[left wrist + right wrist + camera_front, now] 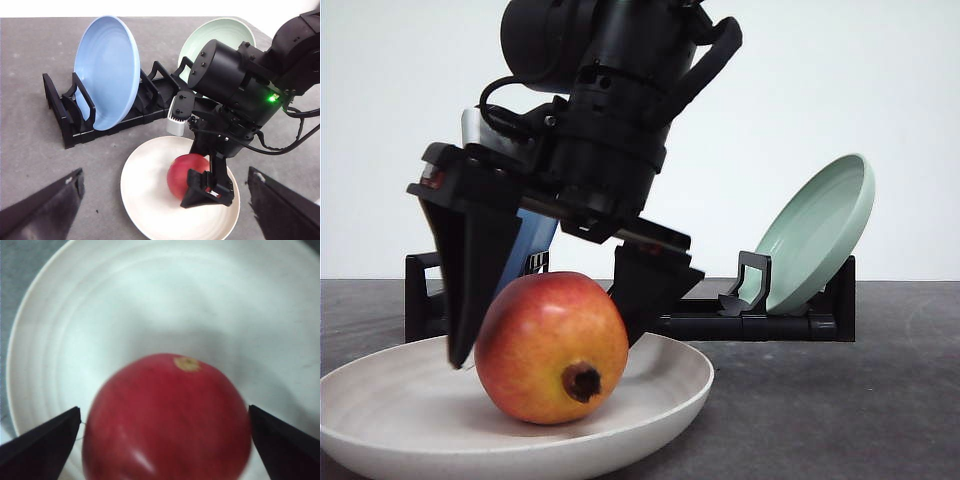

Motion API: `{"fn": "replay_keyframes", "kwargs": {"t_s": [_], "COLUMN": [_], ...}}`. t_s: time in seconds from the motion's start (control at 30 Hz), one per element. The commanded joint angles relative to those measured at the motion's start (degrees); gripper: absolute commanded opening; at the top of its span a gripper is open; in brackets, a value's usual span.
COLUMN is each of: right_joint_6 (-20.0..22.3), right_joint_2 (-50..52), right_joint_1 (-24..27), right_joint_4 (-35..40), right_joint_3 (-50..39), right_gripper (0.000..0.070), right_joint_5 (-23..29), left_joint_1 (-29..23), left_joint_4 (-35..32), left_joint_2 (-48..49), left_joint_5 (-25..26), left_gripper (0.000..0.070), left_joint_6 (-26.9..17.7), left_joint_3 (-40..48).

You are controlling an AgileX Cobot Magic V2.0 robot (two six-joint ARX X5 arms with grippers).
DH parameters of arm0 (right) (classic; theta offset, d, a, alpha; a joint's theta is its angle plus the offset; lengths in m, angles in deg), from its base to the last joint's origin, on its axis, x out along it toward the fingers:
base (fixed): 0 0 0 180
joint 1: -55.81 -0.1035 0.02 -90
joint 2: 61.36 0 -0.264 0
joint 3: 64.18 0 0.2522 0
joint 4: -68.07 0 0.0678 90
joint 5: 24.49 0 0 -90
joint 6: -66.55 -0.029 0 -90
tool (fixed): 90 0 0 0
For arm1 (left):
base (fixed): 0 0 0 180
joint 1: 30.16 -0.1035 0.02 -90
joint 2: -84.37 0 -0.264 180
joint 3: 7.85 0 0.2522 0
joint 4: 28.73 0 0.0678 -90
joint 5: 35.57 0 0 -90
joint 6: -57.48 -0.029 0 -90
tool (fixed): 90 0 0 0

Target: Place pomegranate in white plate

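- Pomegranate [552,348] is sitting in the white plate [660,385], resting on the plate floor, crown nub facing the front camera and slightly down.
- Right hand [555,335] is straddling the fruit from above. Its fingers are standing apart, one on each side; in the right wrist view a thin gap is showing between each fingertip and the skin. Judging it as opened, not clamping.
- Left hand [165,210] is hanging well apart from the plate, fingers wide apart, carrying nothing.
- Plate is lying flat on the bench [840,400], in front of the black rack [70,117]. Blue plate [105,70] and green plate [820,235] are leaning upright in the rack.
- Risk 1: fruit is round and sitting on a smooth curved floor; a fingertip brushing it during withdrawal could be setting it rolling toward the rim or over it.
- Risk 2: the finger on the front view's left is reaching down near the plate surface; a sideways retreat rather than a straight lift could be dragging or tipping the plate.
- Risk 3: a backward swing of the arm could be catching the rack or its leaning plates.
- Appearance: skin red-orange over most of the fruit, fading to yellow low around the crown; glossy, smooth, no visible splits. Nub is dark brown and dry. In the right wrist view a pale tan stem scar is showing on the upper side.
- Judgement: placement is looking essentially done; a clean vertical retreat is remaining.
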Motion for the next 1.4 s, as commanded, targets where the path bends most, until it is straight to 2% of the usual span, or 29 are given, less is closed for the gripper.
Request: {"fn": "replay_keyframes", "kwargs": {"t_s": [0.0,0.27,0.57,0.7,0.87,1.03,1.2,1.37], "right_joint_6": [0.25,1.00,1.22,-0.88,-3.31,-4.42,-4.33,-4.31], "right_joint_2": [2.06,18.27,44.12,55.68,69.57,81.27,85.40,84.65], "right_joint_1": [-0.18,1.53,2.02,1.94,1.94,1.92,1.92,1.92], "right_joint_4": [0.00,-6.56,-18.88,-21.76,-18.71,-11.04,-7.03,-6.50], "right_joint_3": [1.31,1.31,0.78,-1.23,-8.78,-19.07,-25.37,-26.18], "right_gripper": [0.0700,0.0700,0.0700,0.0700,0.0700,0.0700,0.0700,0.0700], "right_joint_5": [1.15,4.04,13.58,16.41,19.77,20.22,20.91,20.81], "left_joint_1": [0.68,0.70,0.70,0.70,0.70,0.70,0.70,0.70], "left_joint_4": [-0.77,-2.40,-12.71,-14.39,-14.77,-18.33,-20.55,-20.27], "left_joint_2": [-0.31,-0.31,-1.59,-3.10,-4.85,-5.27,-5.25,-5.25], "left_joint_5": [-0.38,-0.36,-0.32,0.17,0.37,0.58,0.60,0.58], "left_gripper": [0.0632,0.0632,0.0632,0.0632,0.0632,0.0631,0.0628,0.0624], "left_joint_6": [0.22,0.46,-0.51,-0.83,-2.03,-3.64,-5.20,-5.21], "left_joint_3": [-0.39,-0.39,-0.39,-0.39,-0.39,-0.39,-0.39,-0.39]}}
